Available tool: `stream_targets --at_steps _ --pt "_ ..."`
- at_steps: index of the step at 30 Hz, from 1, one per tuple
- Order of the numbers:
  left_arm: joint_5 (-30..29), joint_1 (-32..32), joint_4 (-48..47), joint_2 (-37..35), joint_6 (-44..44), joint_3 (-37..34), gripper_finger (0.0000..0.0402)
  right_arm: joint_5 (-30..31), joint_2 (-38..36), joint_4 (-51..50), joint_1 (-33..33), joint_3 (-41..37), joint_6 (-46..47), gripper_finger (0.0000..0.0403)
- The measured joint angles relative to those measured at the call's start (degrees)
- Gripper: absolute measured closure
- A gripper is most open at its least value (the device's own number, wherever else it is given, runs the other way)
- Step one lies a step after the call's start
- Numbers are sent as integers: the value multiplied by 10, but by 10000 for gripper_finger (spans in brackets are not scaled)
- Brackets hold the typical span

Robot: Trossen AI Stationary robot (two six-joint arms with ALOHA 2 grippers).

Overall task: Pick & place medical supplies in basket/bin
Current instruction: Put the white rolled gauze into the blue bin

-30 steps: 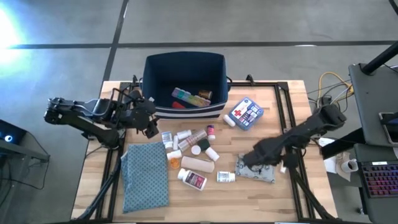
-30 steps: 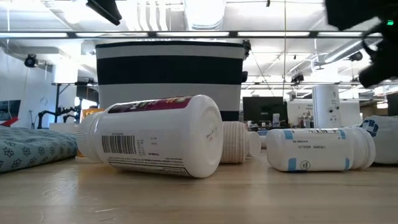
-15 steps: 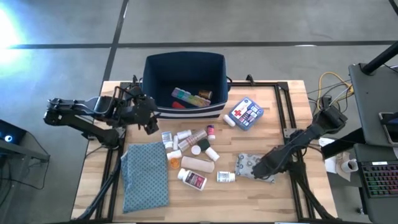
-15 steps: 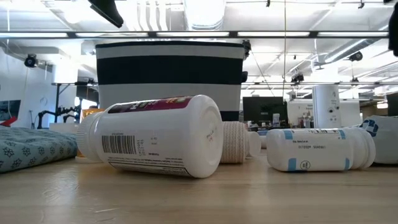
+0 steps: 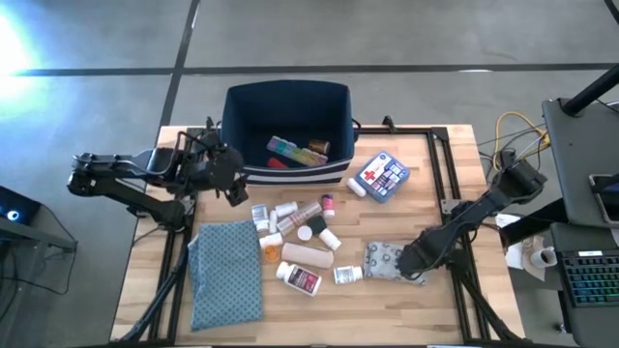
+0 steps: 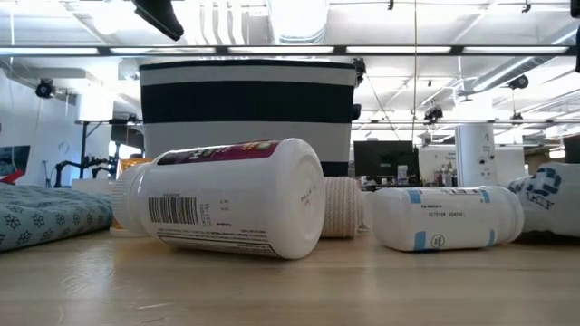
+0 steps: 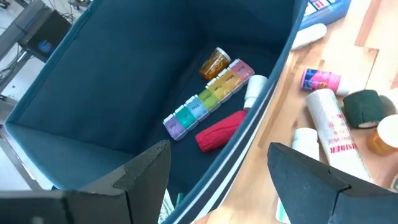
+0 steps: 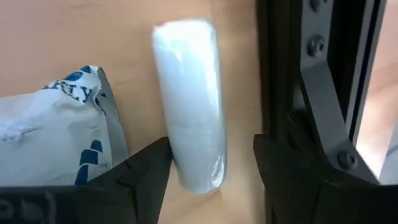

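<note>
Soft grey pouch point(image 5: 387, 261) lies beside our right gripper's point(image 8: 208, 177) spread jaws; we'd pinch the white roll between them.

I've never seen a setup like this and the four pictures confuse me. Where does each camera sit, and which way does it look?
High view: above the table, looking straight down; shows both arms, the left gripper by the navy bin, the right gripper at the grey pouch.
Low view: at tabletop height, looking level across lying bottles to the bin; only a dark arm part at top.
Left wrist view: on the left arm, looking into the bin past its own open fingers.
Right wrist view: on the right arm, looking down at the table, own fingers open around a white roll.
Shared: the rainbow pill organizer shows in the high and left wrist views.
</note>
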Motion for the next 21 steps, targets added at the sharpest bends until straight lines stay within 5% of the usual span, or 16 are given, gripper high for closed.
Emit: stream_targets --at_steps 10,21 --pt "0 1 19 0 0 0 154 26 -22 31 -1 -23 -71 202" --pt "0 1 42 0 -5 0 154 70 -67 53 -1 -34 -43 325"
